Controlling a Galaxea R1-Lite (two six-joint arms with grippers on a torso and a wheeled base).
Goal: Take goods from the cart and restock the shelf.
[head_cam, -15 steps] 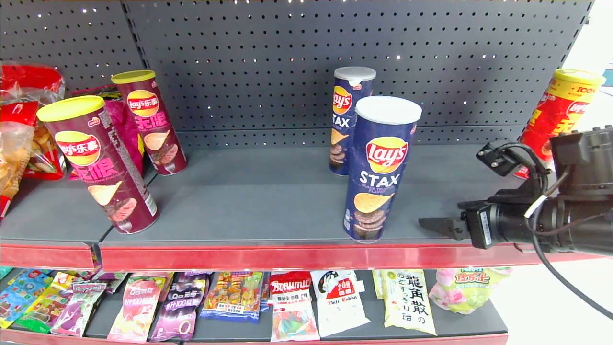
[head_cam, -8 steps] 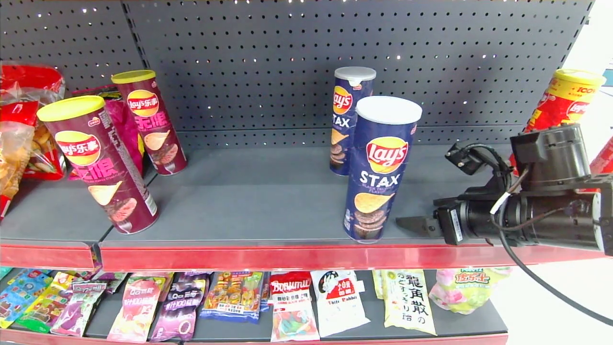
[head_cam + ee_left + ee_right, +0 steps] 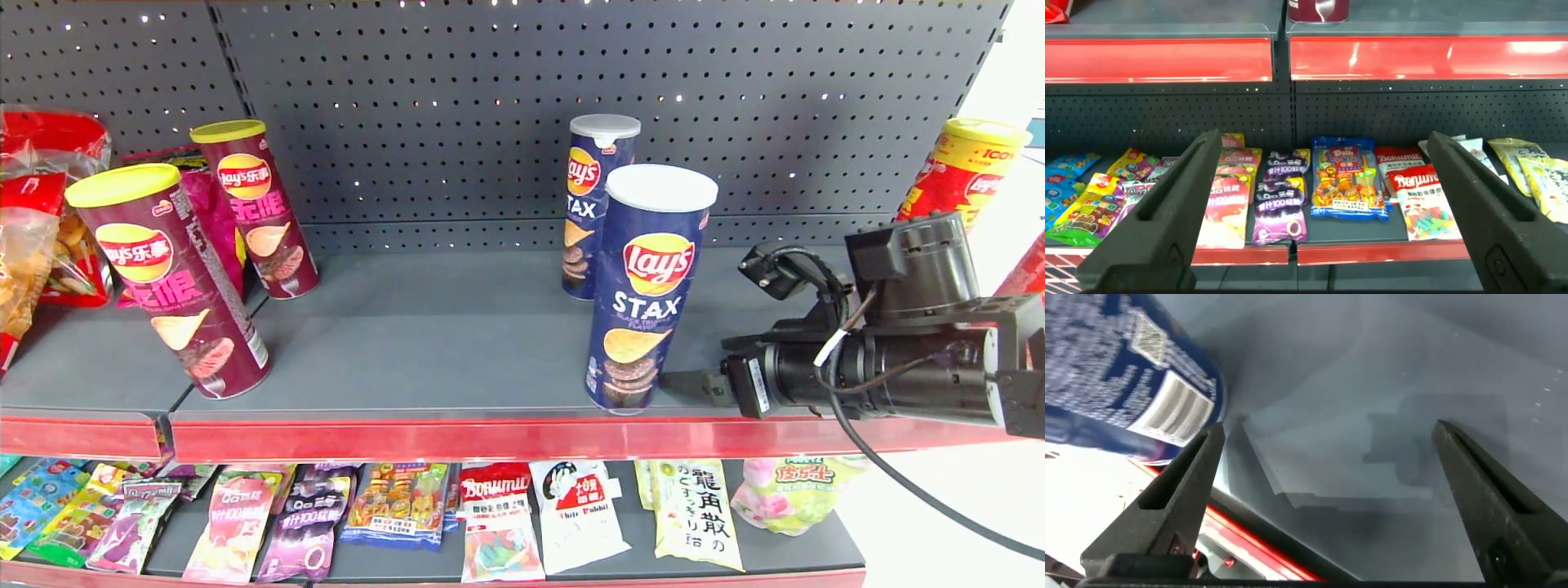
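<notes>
Placement step, by the look of it: front blue chip can (image 3: 651,286) stands upright on the upper shelf (image 3: 457,335), right at its front edge, somewhat twd the right end, w/ a second blue can (image 3: 595,204) behind it nearer the back panel (image 3: 457,122). R end effector (image 3: 684,381) sits low over the shelf just beside the front can's base, on the side twd the shelf's right end; wrist view shows its fingers (image 3: 1167,506) spread apart, nothing btwn them, can outside the gap. Can't tell if a fingertip touches the can. L end effector (image 3: 1323,139) also spread, empty, facing candy bags (image 3: 1349,175) on the lower shelf (image 3: 800,551).

Judgement: this can needs only a nudge left into line. Nxt move: keep R arm going twd the can and push it gently left along the shelf, into line w/ the blue can behind (tall, narrow, near the edge, so prob tips easily), then go to the cart for another item. Room for more btwn the blue cans and the maroon cans (image 3: 175,278) twd the left end.
</notes>
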